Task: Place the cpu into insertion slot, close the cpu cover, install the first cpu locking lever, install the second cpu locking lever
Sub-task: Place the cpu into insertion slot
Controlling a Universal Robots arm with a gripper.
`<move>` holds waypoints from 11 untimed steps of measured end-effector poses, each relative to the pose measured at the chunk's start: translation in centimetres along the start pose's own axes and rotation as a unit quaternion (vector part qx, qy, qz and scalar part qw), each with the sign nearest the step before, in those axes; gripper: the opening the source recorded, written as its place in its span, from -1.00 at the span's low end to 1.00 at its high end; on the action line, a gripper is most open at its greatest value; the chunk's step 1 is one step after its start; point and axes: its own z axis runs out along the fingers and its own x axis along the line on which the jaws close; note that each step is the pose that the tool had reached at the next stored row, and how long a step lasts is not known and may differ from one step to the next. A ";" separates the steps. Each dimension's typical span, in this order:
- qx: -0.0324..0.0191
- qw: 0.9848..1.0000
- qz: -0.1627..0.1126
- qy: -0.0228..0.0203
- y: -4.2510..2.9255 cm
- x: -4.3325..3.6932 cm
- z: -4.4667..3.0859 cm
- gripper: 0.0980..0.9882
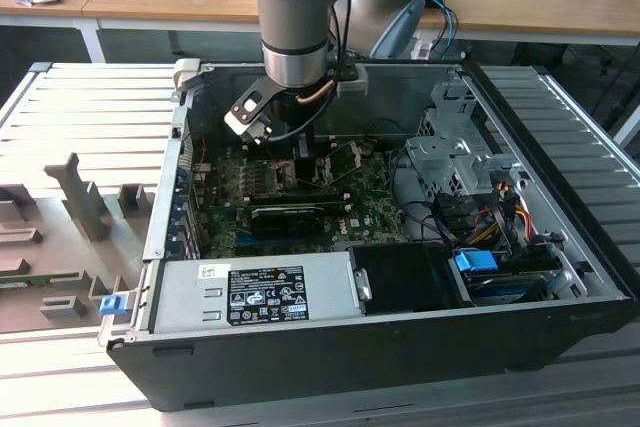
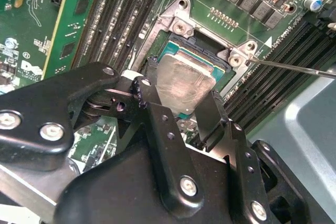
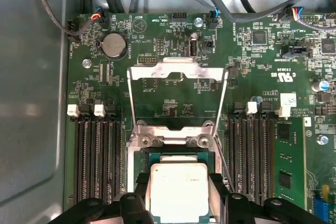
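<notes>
The cpu (image 2: pixel 185 83) (image 3: pixel 176 192), a small square chip with a dull silvery top, lies between my gripper's black fingers (image 2: pixel 150 80), at the insertion slot (image 2: pixel 177 50) (image 3: pixel 156 156) on the green board. My gripper (image 2: pixel 181 92) (image 3: pixel 178 182) is shut on the chip's two opposite edges. The cpu cover (image 3: pixel 178 70), a metal frame with a large square window, is swung open away from the slot, hinged at two screws. Thin wire locking levers (image 3: pixel 130 109) (image 2: pixel 294 67) stand free beside it. In the exterior view my gripper (image 1: pixel 300 155) reaches down inside the open computer case.
Black memory slots (image 3: pixel 97 156) (image 3: pixel 252 156) flank the socket on both sides. The grey case wall (image 3: pixel 31 103) and cables (image 3: pixel 247 14) are close by. A long black card (image 1: pixel 290 215), the power supply (image 1: pixel 255 292) and a drive cage (image 1: pixel 450 152) fill the case.
</notes>
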 end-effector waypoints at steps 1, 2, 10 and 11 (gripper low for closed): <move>0.000 1.000 0.000 0.000 -0.05 0.01 0.11 -0.03; 0.000 1.000 0.000 0.000 -0.07 0.02 0.19 -0.03; 0.000 1.000 0.000 0.000 -0.08 0.02 0.24 -0.03; 0.000 1.000 0.000 0.000 -0.09 0.02 0.26 -0.03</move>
